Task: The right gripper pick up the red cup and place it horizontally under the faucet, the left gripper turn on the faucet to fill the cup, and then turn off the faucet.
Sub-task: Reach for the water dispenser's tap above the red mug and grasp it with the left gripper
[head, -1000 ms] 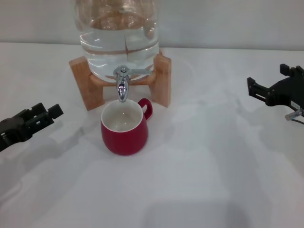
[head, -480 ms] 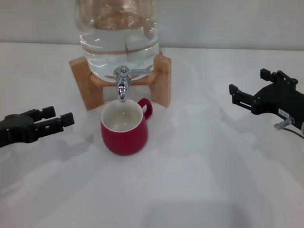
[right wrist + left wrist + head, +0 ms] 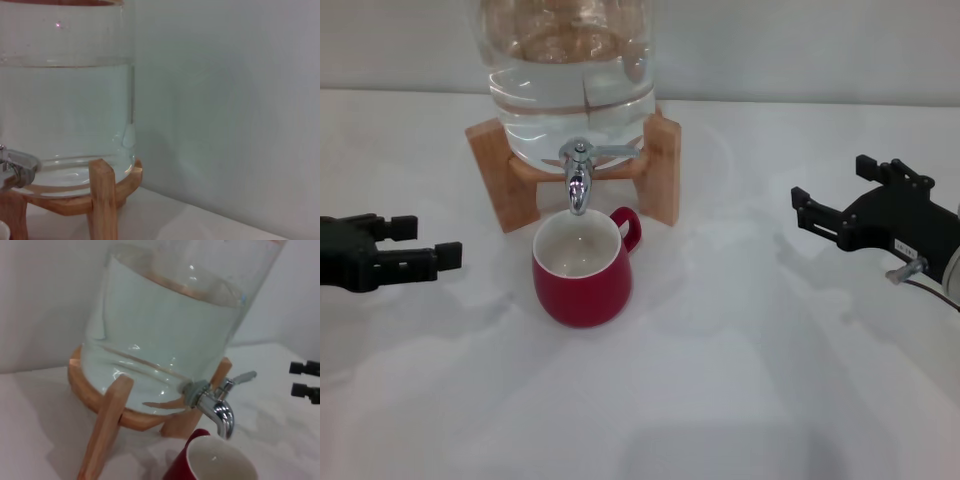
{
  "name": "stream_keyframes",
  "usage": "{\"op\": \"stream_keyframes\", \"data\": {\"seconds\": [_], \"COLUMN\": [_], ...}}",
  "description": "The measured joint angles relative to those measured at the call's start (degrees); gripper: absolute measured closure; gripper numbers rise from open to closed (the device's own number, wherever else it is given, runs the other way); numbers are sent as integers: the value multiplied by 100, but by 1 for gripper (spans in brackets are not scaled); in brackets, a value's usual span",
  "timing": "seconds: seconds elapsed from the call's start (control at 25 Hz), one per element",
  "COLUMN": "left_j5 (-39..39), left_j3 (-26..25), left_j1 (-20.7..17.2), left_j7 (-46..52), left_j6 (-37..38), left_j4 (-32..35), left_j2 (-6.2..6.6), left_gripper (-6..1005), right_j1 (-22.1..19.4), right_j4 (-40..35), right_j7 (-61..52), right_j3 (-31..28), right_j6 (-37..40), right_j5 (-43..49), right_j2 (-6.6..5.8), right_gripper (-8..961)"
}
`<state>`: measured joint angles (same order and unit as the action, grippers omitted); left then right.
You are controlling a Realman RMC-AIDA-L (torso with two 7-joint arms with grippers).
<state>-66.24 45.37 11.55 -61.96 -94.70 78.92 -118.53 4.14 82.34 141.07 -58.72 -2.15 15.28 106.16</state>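
The red cup (image 3: 582, 272) stands upright on the white table, its cream inside showing, directly under the chrome faucet (image 3: 577, 181). The faucet's lever points sideways and no water runs. My right gripper (image 3: 836, 190) is open and empty, well to the right of the cup. My left gripper (image 3: 420, 242) is open and empty, to the left of the cup at table height. The left wrist view shows the faucet (image 3: 218, 407), the cup's rim (image 3: 215, 464) below it, and the right gripper's fingertips (image 3: 305, 367) far off.
The large clear water jar (image 3: 568, 75) sits on a wooden stand (image 3: 660, 175) at the back, close behind the cup. The right wrist view shows the jar (image 3: 65, 100), a stand leg (image 3: 103, 200) and a plain wall.
The right gripper has moved left, toward the cup. The left gripper has moved slightly inward and levelled out. The cup and faucet have not moved.
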Motion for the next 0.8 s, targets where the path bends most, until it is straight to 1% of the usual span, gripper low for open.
{"op": "stream_keyframes", "data": {"seconds": [0.08, 0.24, 0.32, 0.44, 0.52, 0.56, 0.8], "left_j5": [92, 247, 344, 610, 735, 848, 1049], "left_j3": [-1, -3, -4, -9, -9, -9, 13], "left_j1": [86, 386, 524, 730, 827, 941, 1451], "left_j7": [58, 248, 358, 520, 584, 625, 677], "left_j6": [-165, -538, -672, -819, -869, -942, -1337], "left_j4": [154, 336, 479, 828, 942, 1008, 985], "left_j2": [25, 175, 222, 236, 241, 260, 458], "left_gripper": [108, 108, 108, 108, 108, 108, 108], "right_j1": [-1, -1, -1, -3, -7, -9, -8], "right_j4": [-8, -15, -15, -15, -17, -18, -19], "right_j7": [0, 0, -1, -1, -1, -1, 17], "right_j3": [2, 7, 24, 46, 49, 49, 52], "right_j6": [-5, -10, -12, -14, -14, -14, -20], "right_j5": [3, 6, 8, 10, 10, 10, 10], "right_j2": [5, 7, 9, 10, 10, 10, 10], "right_gripper": [84, 84, 84, 84, 84, 84, 85]}}
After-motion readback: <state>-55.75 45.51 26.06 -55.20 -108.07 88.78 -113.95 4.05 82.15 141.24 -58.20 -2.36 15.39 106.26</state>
